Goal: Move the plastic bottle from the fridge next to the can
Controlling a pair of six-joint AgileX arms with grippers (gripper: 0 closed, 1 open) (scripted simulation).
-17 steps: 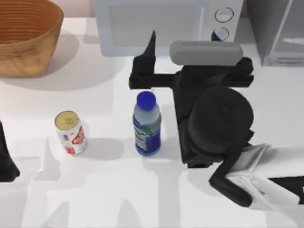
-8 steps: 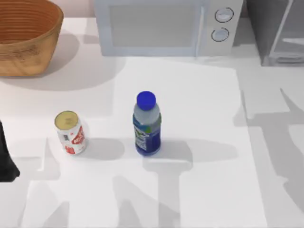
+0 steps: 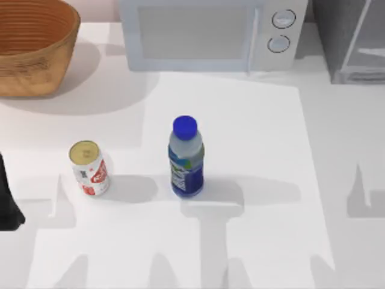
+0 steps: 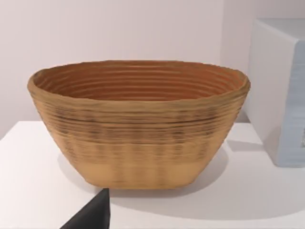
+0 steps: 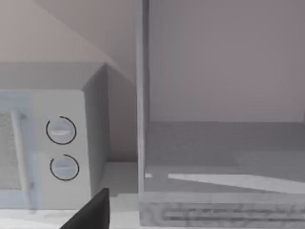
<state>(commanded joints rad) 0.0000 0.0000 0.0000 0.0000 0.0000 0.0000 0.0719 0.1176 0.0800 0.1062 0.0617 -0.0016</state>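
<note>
The plastic bottle, clear with a blue cap and a blue-green label, stands upright on the table's middle with nothing holding it. The can, white and red with a gold top, stands upright to the bottle's left, a can's width or more apart. The grey fridge sits at the back right; the right wrist view looks into its open interior. My left arm is parked at the table's left edge. A black fingertip of the left gripper and a black fingertip of the right gripper show, with nothing held.
A woven basket stands at the back left and faces the left wrist as the basket. A white microwave with two knobs stands at the back middle, and the microwave sits beside the fridge. Arm shadows fall on the table's right.
My right arm, which hovered just right of the bottle a second ago, has withdrawn out of the top view to the right. Bottle and can have not moved.
</note>
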